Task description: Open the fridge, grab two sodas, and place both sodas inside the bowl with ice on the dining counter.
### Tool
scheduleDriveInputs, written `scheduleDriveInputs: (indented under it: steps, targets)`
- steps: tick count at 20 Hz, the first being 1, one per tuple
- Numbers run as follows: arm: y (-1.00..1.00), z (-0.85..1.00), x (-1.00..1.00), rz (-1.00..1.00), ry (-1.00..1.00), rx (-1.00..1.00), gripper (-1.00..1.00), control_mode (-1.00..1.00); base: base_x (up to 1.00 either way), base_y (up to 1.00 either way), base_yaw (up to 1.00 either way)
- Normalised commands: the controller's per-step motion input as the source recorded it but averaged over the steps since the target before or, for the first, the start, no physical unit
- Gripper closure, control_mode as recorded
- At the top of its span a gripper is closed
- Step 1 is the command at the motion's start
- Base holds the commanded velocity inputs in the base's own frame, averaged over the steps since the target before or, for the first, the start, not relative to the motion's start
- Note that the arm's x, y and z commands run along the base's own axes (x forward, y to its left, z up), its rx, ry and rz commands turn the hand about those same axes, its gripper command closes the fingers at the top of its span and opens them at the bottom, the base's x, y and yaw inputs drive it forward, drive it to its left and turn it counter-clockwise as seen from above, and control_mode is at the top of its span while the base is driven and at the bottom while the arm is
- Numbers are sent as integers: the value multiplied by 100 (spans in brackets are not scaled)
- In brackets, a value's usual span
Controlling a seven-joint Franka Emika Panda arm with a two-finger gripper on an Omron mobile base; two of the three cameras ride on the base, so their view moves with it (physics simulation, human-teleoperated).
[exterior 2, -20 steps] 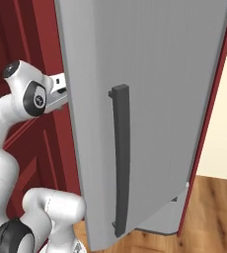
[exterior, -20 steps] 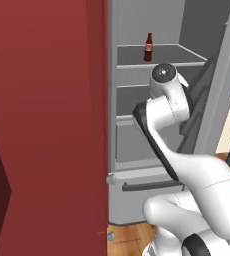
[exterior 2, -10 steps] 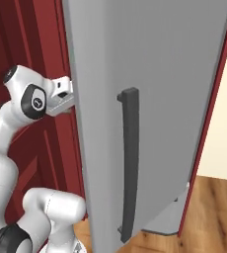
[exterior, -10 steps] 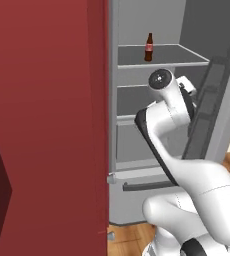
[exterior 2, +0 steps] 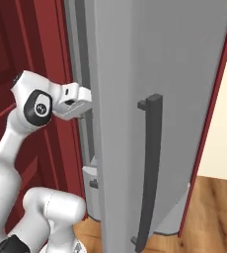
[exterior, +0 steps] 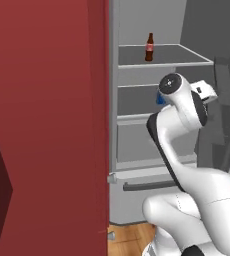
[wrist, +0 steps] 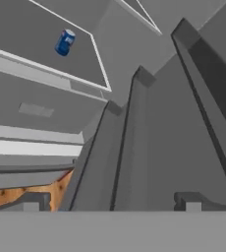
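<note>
While the fridge (exterior: 157,115) is standing with its door (exterior 2: 160,99) swung wide, the white arm is reaching in at mid height, and its pincer (exterior 2: 81,101) is hovering just beside the inner edge of that door, released with its jaws spread wide and grasping nothing. In the hand view the two dark fingertips (wrist: 30,203) are sitting well apart over the stepped grey bins on the inside of the door. One soda (exterior: 149,47) is standing upright on the upper shelf (exterior: 187,55), near that shelf's front edge, its red label facing outward; it is well above the arm's elbow and apart from the pincer. A small blue can (wrist: 64,42) is standing on a white-edged shelf (wrist: 93,54) in the hand view, near that shelf's far edge, and a scrap of blue is peeking out from behind the arm's upper joint in the left base view. The long dark handle (exterior 2: 147,168) is running down the door's outer face. A dark red panel (exterior: 47,125) is rising immediately left of the fridge, and wooden floor (exterior 2: 211,207) is showing beneath the door.
</note>
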Motion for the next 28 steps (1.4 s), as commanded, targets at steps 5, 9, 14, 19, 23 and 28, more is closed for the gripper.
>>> scheduleDriveInputs:
  steps: [5,9,14,19,23,28]
  targets:
    - [-97,0,-22,-11,0,0,-100,-100,0,0,0]
    - [-97,2,-16,-8,0,0,-100,-100,0,0,0]
    - [-93,4,-10,-4,0,0,-100,-100,0,0,0]
    - [2,0,-33,0,0,0,-100,-100,0,0,0]
    - [69,0,-29,5,-2,0,-100,-100,0,0,0]
    - [39,1,-14,10,-6,5,-100,-100,0,0,0]
